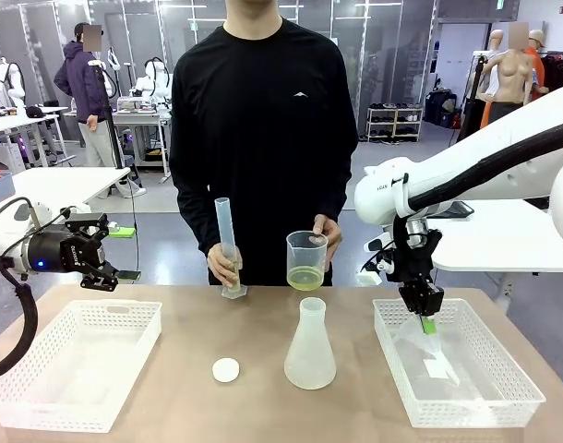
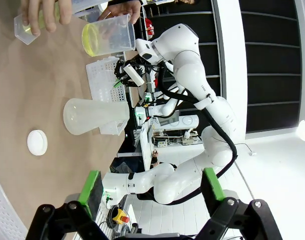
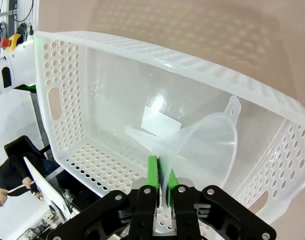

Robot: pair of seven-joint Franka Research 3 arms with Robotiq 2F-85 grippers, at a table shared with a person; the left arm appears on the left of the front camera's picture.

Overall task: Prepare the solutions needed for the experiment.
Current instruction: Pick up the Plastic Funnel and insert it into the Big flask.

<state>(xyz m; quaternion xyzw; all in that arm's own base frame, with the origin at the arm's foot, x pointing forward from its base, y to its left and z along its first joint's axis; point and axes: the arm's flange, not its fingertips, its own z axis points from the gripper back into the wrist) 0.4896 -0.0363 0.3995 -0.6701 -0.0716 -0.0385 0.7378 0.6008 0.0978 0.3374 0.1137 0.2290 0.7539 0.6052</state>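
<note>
The solutions are a pale yellow-green liquid (image 1: 305, 277) in the bottom of a clear beaker (image 1: 306, 247) that the person holds above the table; the liquid (image 2: 91, 40) also shows in the left wrist view. The person's other hand steadies a tall measuring cylinder (image 1: 226, 242) standing on the table. A frosted conical flask (image 1: 310, 346) stands upright at mid-table. Inside the right basket (image 1: 489, 408), my right gripper (image 1: 427, 321) is shut on the rim of a clear plastic funnel (image 3: 207, 145). My left gripper (image 1: 101, 257) hovers open and empty above the table's left end.
A round white cap (image 1: 226, 370) lies on the table left of the flask. A white perforated basket (image 1: 41, 420) sits at the front left. A flat clear sheet (image 3: 160, 122) lies on the floor of the right basket, beside the funnel.
</note>
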